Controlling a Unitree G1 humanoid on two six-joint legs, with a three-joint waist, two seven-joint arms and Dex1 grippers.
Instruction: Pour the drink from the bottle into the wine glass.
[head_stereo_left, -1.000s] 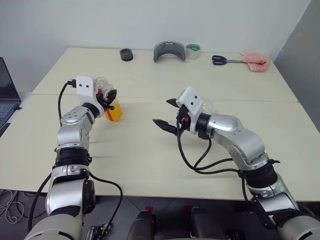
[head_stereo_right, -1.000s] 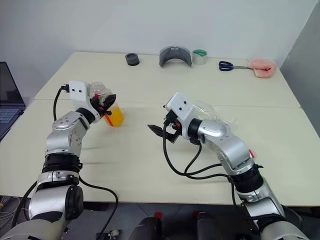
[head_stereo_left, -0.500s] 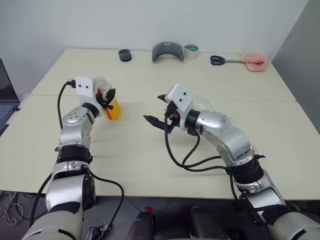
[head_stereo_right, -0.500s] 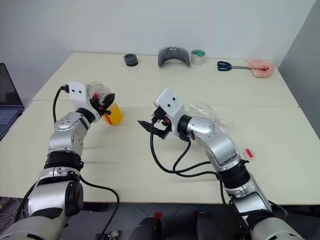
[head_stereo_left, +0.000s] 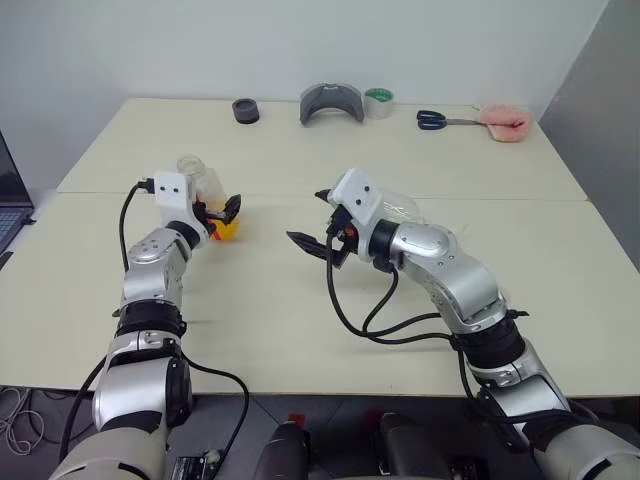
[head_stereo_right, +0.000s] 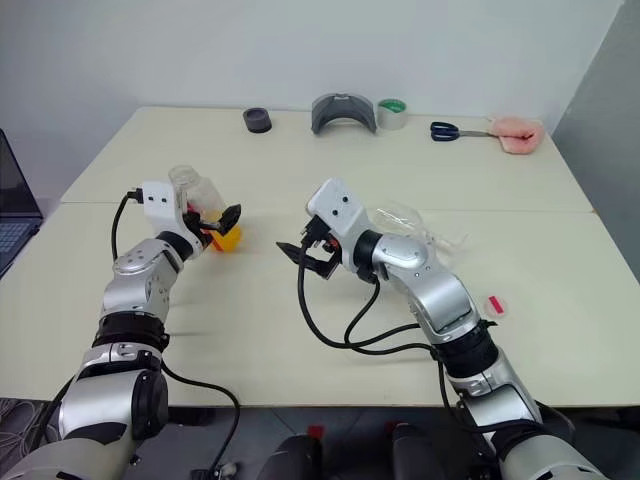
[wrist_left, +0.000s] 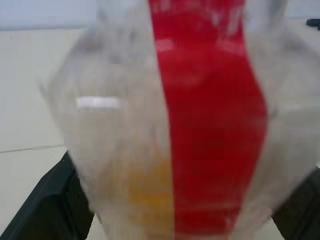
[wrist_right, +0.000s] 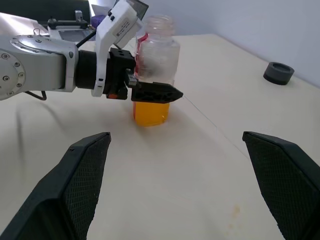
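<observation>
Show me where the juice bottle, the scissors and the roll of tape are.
bottle (wrist_right: 152, 65): right wrist view, clear upper body.
scissors (head_stereo_right: 445, 130): right eye view, dark handles.
roll of tape (head_stereo_right: 392, 113): right eye view, outer side.

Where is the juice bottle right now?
The bottle stands upright on the table's left side, between the left claw's open fingers.

A pale cream rectangular table (head_stereo_left: 300, 300) stands against a plain white wall (head_stereo_left: 300, 45); a grey panel (head_stereo_left: 600, 120) rises alongside.
</observation>
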